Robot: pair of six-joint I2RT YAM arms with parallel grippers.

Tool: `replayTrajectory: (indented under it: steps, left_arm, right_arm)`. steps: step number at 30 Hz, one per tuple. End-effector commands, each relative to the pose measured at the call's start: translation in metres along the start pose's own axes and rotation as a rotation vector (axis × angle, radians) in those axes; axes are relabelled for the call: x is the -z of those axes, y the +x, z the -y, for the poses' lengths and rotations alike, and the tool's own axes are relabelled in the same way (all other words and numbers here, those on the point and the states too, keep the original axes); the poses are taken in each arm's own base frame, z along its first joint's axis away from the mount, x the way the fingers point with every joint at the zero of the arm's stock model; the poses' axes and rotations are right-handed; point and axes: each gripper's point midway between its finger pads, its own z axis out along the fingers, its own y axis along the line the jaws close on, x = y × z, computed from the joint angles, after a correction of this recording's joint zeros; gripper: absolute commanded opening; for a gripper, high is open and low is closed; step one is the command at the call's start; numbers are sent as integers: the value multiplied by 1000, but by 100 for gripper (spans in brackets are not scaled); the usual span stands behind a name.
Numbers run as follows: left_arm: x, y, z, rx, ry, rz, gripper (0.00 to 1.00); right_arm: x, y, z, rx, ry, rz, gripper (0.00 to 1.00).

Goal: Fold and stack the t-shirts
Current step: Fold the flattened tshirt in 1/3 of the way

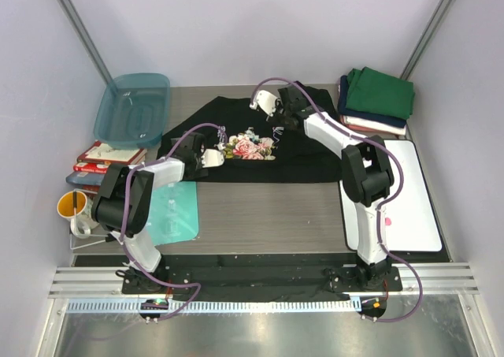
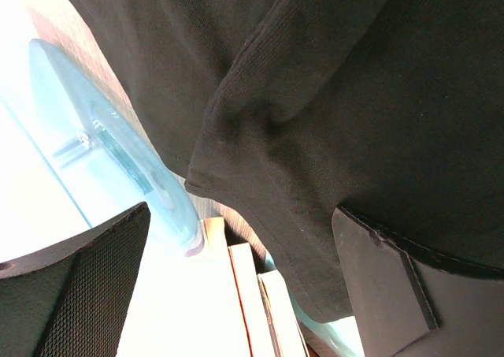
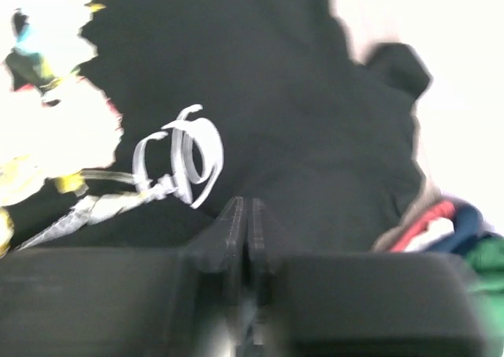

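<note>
The black cloth t-shirt (image 1: 307,156) with the pink-white flower print is lying spread on the table (image 1: 268,207), its long axis running left to right under both arms. The left tool (image 2: 240,215) is gaping wide at a hemmed edge. The right tool (image 3: 242,211) is pressing narrow, and I cannot tell whether it is on cloth. The white chest script (image 3: 177,164) is staying unreadable. The folded stack of green, navy and pinkish t-shirts (image 1: 376,101) is sitting nearer the right arm.

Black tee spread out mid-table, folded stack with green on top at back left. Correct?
No: the folded stack, green on top, sits at the back right, not the left; the teal tub is what sits back left. The black tee is spread out mid-table as stated. The top external view shows this.
</note>
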Motion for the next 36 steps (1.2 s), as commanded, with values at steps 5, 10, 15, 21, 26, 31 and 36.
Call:
replayTrajectory:
  steps: [5,10,15,21,26,31,36]
  left_arm:
    - [-14,17,74,-8,241,-43,100]
    - [-15,16,72,-7,241,-42,100]
    - [-16,14,73,-12,245,-40,100]
    - [-15,11,74,-7,243,-37,100]
    - [-13,12,74,-9,242,-40,100]
    - [-10,14,74,-6,237,-38,100]
    - [-10,13,74,-3,236,-35,100]
  right_arm:
    - [-12,5,26,-23,248,-29,73]
    - [2,16,36,-53,333,-52,73]
    - [15,12,28,-127,255,-10,71]
    - [12,4,2,-150,139,22,69]
    - [11,4,5,-177,173,6,69]
    - [11,25,49,-410,179,3,68]
    - [10,70,65,-707,-40,71,67]
